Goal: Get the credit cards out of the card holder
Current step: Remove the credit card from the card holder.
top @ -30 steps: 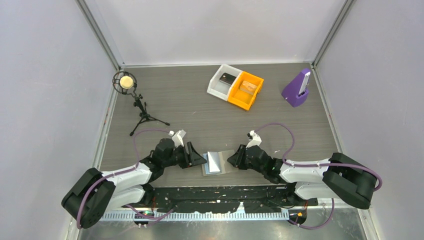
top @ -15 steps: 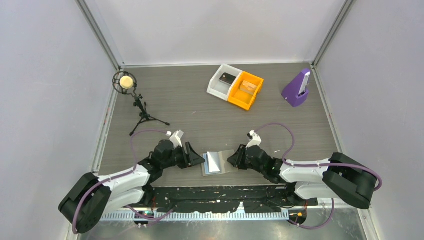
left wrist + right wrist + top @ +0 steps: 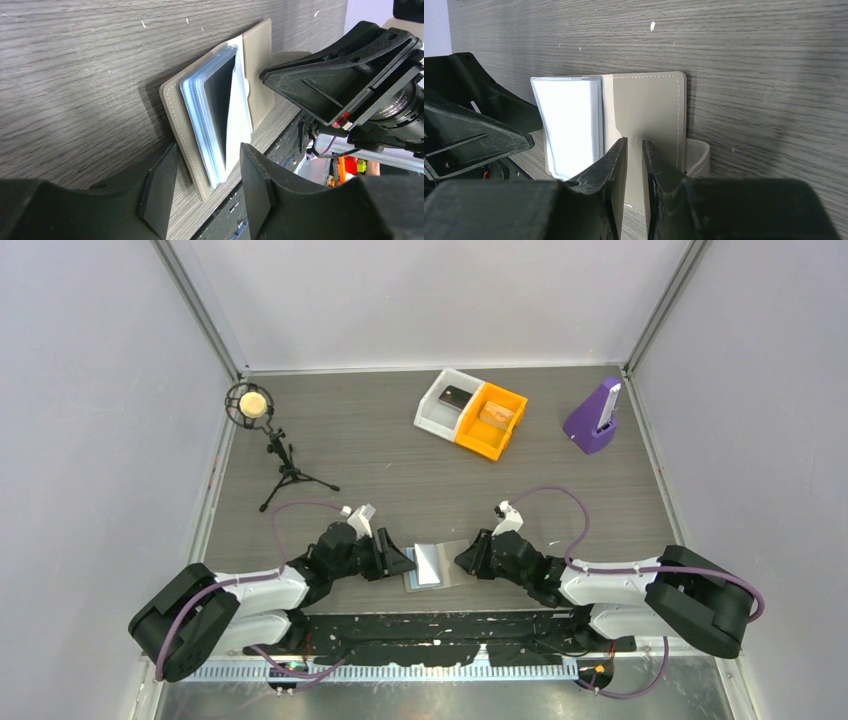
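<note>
Card holder (image 3: 432, 565) open flat near bench (image 3: 400, 460) front edge, between both claws. Left claw (image 3: 207, 150) spread wide around blue sleeve stack, gripping nothing; right claw (image 3: 634, 144) nearly closed, empty, over grey flap. Pin flap firmly, then pinch one card's edge only.

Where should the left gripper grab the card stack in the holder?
Pinch the card stack at its lifted free edge, coming from the left: it fans up off the left cover of the holder, bound at the middle fold. The open left gripper straddles that end.
</note>
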Action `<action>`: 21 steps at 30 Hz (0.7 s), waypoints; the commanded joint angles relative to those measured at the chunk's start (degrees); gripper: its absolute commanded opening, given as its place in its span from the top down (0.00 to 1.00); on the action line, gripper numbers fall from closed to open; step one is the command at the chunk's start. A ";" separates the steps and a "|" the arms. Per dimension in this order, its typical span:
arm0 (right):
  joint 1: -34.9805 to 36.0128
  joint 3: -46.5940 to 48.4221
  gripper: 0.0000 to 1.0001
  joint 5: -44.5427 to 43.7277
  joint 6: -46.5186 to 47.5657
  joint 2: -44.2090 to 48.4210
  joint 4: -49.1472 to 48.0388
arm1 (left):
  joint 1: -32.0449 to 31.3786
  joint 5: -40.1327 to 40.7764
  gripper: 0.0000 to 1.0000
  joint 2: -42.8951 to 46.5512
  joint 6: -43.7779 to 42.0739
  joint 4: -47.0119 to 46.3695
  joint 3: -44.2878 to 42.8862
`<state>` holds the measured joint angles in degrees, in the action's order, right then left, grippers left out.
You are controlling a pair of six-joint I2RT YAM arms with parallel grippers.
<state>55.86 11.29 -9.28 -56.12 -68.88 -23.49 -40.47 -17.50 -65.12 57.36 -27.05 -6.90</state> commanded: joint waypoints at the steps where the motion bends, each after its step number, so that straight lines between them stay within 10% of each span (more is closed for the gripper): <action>1: 0.10 -1.05 0.75 0.96 0.65 0.36 4.70 | -0.58 1.33 0.52 -0.69 0.87 -4.10 1.05; 21: 0.13 1.10 0.75 2.18 2.30 0.47 6.22 | -0.58 -1.49 0.69 0.97 1.26 -9.35 1.45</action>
<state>55.79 11.42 -8.23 -55.55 -67.85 -21.93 -40.86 -18.04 -63.22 58.59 -31.46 -5.17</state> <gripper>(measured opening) 0.249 0.317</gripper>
